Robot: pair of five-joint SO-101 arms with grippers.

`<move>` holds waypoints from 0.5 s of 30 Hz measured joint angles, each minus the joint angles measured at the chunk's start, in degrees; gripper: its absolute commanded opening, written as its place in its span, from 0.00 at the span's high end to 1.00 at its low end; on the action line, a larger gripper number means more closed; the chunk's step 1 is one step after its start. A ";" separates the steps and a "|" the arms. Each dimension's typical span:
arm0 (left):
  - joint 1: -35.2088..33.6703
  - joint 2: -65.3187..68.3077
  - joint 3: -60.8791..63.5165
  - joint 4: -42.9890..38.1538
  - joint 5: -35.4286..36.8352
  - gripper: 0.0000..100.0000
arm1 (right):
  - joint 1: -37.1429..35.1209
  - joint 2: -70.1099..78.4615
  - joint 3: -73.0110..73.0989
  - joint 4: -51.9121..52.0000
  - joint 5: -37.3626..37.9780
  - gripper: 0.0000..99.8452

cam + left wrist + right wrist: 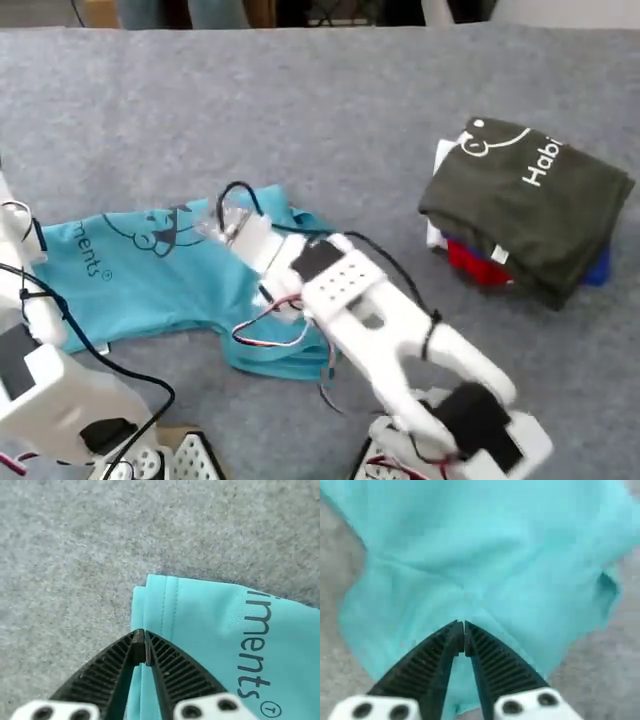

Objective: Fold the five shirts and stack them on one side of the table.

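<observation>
you are holding both grippers over the smooth teal shirt (pixel 130 270): your left gripper (pixel 140 647) is holding its ribbed jaws shut on nothing, just above the stitched hem corner, and your right gripper (pixel 460 630) is moving, shut and empty, over the same cloth. the shirt is lying rumpled on the fuzzy grey table cover (pixel 330 110), well apart from the folded stack (pixel 525 200), whose dark olive top is hiding most of the red and blue layers.
</observation>
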 measured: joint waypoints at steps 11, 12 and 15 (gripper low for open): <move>0.00 0.00 0.00 0.00 0.00 0.97 | -2.73 5.01 0.00 12.48 0.09 0.99; 0.00 0.00 0.00 0.00 0.00 0.97 | -2.73 5.01 0.00 13.19 0.09 0.99; 0.00 0.00 0.00 0.00 0.00 0.97 | -2.73 5.01 2.20 11.96 0.09 0.99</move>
